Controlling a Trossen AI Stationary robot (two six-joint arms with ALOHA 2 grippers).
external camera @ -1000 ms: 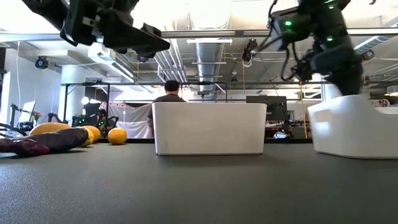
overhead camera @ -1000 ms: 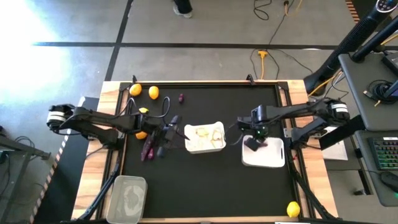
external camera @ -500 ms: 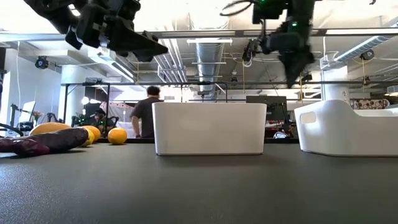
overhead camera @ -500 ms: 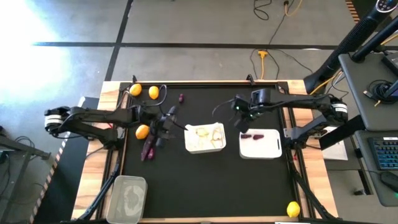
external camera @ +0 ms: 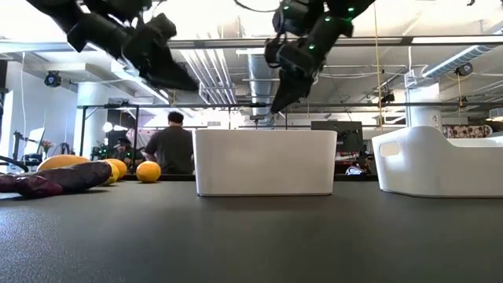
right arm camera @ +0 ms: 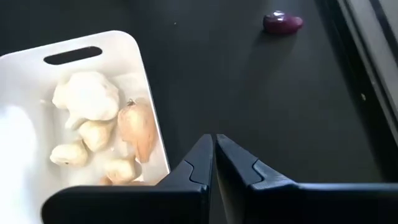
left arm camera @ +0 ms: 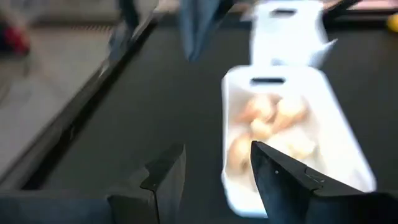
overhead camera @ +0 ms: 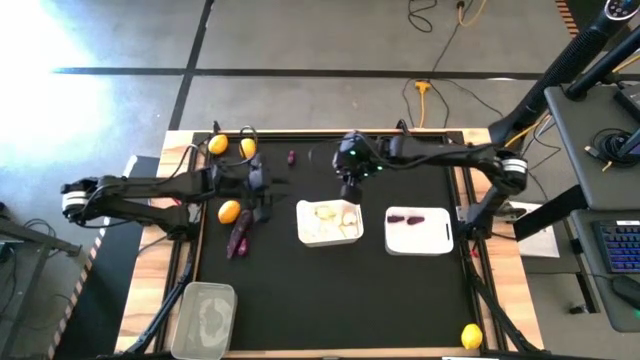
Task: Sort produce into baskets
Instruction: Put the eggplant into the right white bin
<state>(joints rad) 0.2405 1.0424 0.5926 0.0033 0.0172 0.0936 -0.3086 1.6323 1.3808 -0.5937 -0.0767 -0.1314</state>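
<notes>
High view shows a grey concrete floor with dark seam lines around the black-topped, wood-edged bench. Low view looks past it into a bright workshop with ceiling ducts, where a person in a dark top stands with their back turned.

Next in size come the two dark arms. The left end effector hangs over the bench's left part, fingers parted and grasping nothing. The right end effector is clenched empty, its tips pressed together above the far edge of the middle white rounded-square plastic tray, which holds pale garlic-like bulbs.

To that end effector's right sits a second white tray with dark purple pieces in it. A clear greyish rectangular tub stands at the near left corner, well apart from both.

A long dark purple vegetable lies just near-left of the left end effector, a round yellow-orange fruit just beside it, and two more fruits at the far left corner. A small purple piece lies between the end effectors, toward the far edge. One yellow fruit rests at the near right corner.
</notes>
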